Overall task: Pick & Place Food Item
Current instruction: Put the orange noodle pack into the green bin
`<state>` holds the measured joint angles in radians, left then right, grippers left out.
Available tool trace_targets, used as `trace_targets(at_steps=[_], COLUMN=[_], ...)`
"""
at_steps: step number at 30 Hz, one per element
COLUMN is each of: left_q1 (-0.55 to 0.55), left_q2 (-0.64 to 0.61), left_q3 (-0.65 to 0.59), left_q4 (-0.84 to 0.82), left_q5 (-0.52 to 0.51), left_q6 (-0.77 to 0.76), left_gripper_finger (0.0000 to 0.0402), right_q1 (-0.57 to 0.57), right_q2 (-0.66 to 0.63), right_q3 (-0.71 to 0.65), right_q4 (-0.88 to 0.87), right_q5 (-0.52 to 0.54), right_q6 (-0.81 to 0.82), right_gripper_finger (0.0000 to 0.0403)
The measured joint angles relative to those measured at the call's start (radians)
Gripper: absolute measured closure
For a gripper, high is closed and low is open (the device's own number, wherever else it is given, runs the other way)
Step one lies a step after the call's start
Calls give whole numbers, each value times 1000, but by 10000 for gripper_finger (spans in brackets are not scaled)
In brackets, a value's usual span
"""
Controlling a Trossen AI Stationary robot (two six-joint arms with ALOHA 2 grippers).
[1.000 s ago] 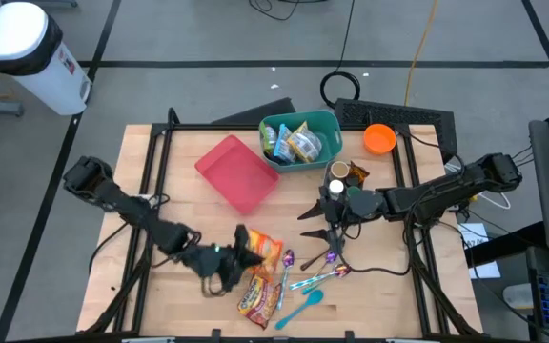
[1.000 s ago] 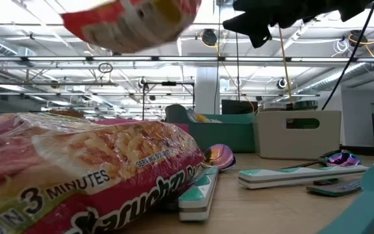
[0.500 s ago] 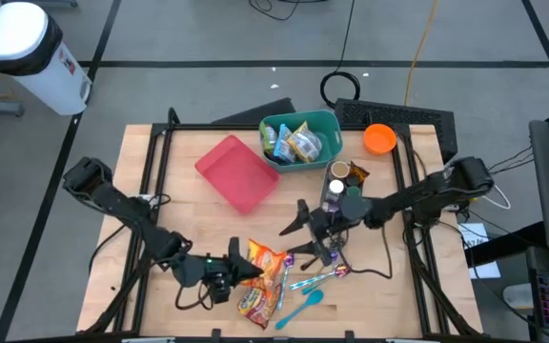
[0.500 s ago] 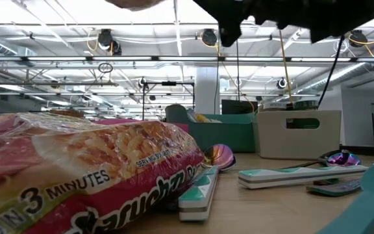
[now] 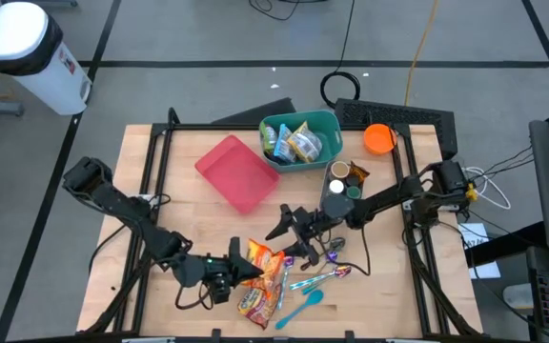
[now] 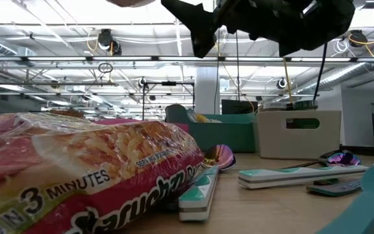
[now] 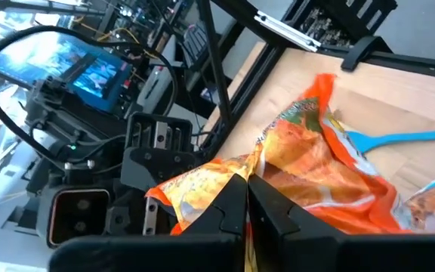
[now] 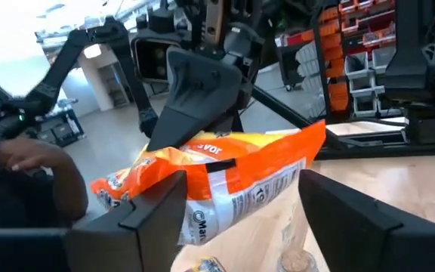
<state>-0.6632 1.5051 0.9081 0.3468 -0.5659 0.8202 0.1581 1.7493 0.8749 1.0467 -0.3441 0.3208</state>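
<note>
My left gripper (image 5: pixel 241 270) is shut on an orange snack bag (image 5: pixel 263 257) and holds it above the table's near middle. A pink noodle packet (image 5: pixel 255 300) lies flat on the wood below it and fills the low view's left (image 6: pixel 76 175). My right gripper (image 5: pixel 287 232) is open just right of the bag. In the right wrist view its two fingers stand on either side of the bag (image 8: pixel 232 177), apart from it. The left gripper (image 8: pixel 202 91) shows behind the bag there. In the low view the right gripper (image 6: pixel 203 29) hangs at the top. My left gripper pinches a crumpled edge of the orange bag (image 7: pixel 229 172) between its two shut fingers (image 7: pixel 221 211). The fingers come nearly level from the table's left. The bag is lifted clear and reaches out beyond the fingertips toward the right gripper.
A teal bin (image 5: pixel 330 122) with food packets and a red tray (image 5: pixel 238 171) stand at the far middle. An orange bowl (image 5: pixel 379 138) and several jars (image 5: pixel 339 176) are at the far right. Spoons (image 5: pixel 317 276) and a teal spatula (image 5: pixel 303 303) lie right of the noodle packet.
My right gripper has come toward the table's left, from beside the jars to just right of the orange bag, tipping up toward level. My left gripper has raised the bag a little; in the low view it has risen almost out of the top.
</note>
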Motion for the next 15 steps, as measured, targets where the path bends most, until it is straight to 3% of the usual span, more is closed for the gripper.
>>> trace_targets(at_steps=[6,15], left_q1=[1,2], left_q2=[0,0], left_q3=[0,0], left_q4=[-7,-8], left_q5=[-4,-10], left_q6=[-15,-17], left_gripper_finger=[390,390], right_q1=[0,0], right_q2=[0,0], right_q3=[0,0], right_q4=[-3,2], right_q5=[-2,-108], right_q6=[-23,-101], right_gripper_finger=[216,373])
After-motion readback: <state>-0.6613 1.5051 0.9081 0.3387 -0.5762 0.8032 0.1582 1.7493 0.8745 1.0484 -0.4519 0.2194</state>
